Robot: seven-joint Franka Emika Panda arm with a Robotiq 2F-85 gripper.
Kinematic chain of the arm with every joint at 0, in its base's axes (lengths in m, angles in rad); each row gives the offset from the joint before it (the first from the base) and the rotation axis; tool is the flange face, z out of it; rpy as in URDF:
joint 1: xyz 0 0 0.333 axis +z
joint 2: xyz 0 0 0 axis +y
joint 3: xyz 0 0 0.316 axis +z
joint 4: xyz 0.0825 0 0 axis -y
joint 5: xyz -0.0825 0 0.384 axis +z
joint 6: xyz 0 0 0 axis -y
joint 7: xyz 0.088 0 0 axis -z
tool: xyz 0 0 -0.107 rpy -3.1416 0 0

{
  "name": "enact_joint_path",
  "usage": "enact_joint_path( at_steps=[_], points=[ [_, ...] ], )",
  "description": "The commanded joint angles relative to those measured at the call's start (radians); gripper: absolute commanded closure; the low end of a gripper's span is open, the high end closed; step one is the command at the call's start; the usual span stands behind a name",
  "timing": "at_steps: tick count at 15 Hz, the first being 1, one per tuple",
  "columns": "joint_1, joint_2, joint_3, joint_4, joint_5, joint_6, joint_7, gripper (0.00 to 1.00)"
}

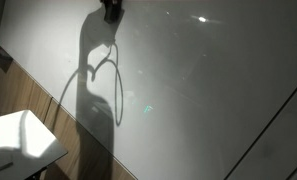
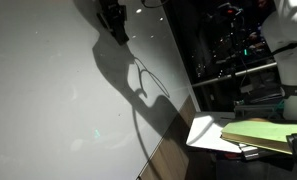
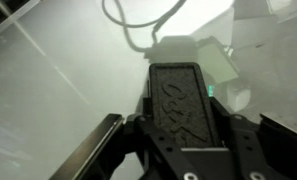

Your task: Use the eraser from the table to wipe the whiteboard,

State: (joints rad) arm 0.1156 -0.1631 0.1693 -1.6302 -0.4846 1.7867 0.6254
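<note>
The whiteboard (image 1: 188, 80) is a large glossy pale board that takes up much of both exterior views (image 2: 48, 90) and shows behind the jaws in the wrist view (image 3: 48, 70). My gripper (image 1: 112, 10) is high up against the board at the top edge of an exterior view, and shows as a dark shape in the other exterior view (image 2: 114, 22). In the wrist view the gripper (image 3: 183, 110) is shut on the eraser (image 3: 178, 95), a dark flat oblong block with a textured face, held between the jaws against the board. The arm's shadow falls on the board below. A small green doodle shows.
The small white table (image 1: 23, 140) stands at the bottom corner, with wood-grain panelling (image 1: 48, 95) below the board. In an exterior view a yellow-green pad (image 2: 258, 135) lies on a white surface (image 2: 203, 132) beside dark shelving (image 2: 228, 50).
</note>
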Motion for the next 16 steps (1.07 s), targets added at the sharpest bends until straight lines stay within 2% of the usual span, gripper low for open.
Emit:
enact_joint_path(
  at_steps=[1, 5, 7, 9, 12, 16],
  points=[
    [-0.057, -0.055, -0.058, -0.236, 0.003, 0.218, -0.014, 0.69],
    [-0.074, -0.174, -0.091, -0.531, 0.073, 0.428, -0.073, 0.69],
    [-0.041, -0.313, -0.081, -0.665, 0.188, 0.47, -0.151, 0.69],
    [-0.009, -0.395, -0.081, -0.724, 0.302, 0.463, -0.265, 0.69],
    [0.058, -0.563, -0.092, -0.848, 0.443, 0.359, -0.435, 0.69],
    [0.04, -0.742, -0.08, -1.081, 0.437, 0.268, -0.518, 0.69]
  ],
)
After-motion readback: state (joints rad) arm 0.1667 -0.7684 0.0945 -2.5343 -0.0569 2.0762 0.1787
